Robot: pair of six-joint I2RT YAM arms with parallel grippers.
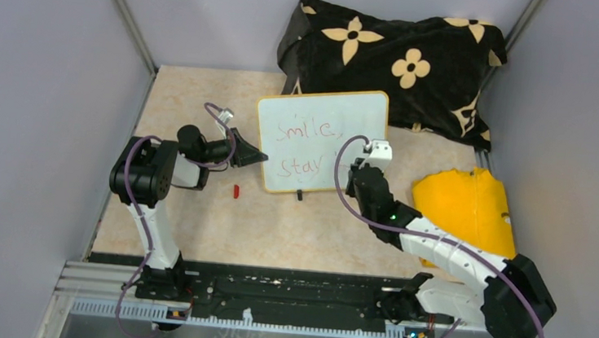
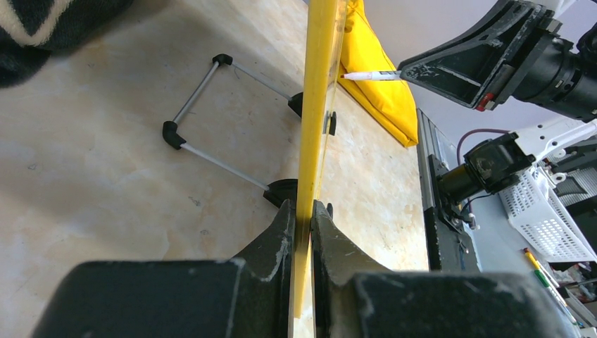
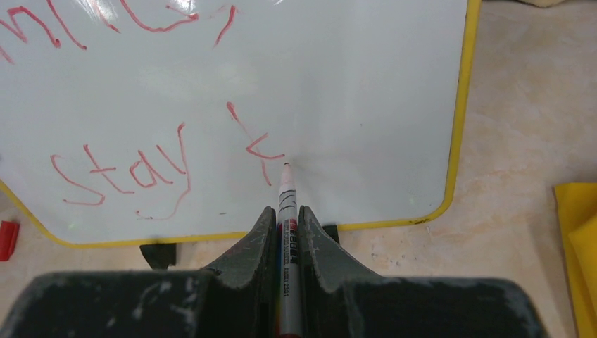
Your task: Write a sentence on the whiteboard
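Note:
The whiteboard [image 1: 350, 116] stands tilted on its black feet, yellow-framed, its face towards the arms. Its red sentence [image 1: 302, 149] reads "Smile," above "stay", with a partial letter after "stay" [image 3: 127, 169]. My left gripper [image 1: 259, 158] is shut on the board's left edge; in the left wrist view the yellow frame [image 2: 320, 105] runs between the jaws of the left gripper [image 2: 304, 211]. My right gripper [image 3: 283, 215] is shut on a white marker [image 3: 287, 204], whose tip touches the board's face [image 3: 366, 105] at the partial letter. That marker [image 2: 369, 74] also shows beyond the frame.
A black flower-patterned cloth [image 1: 396, 59] lies behind the board. A yellow cloth [image 1: 468, 212] lies to its right, beside my right arm. A small red cap [image 1: 235, 191] lies on the table near the board's lower left corner. The board's wire stand [image 2: 204, 113] rests behind it.

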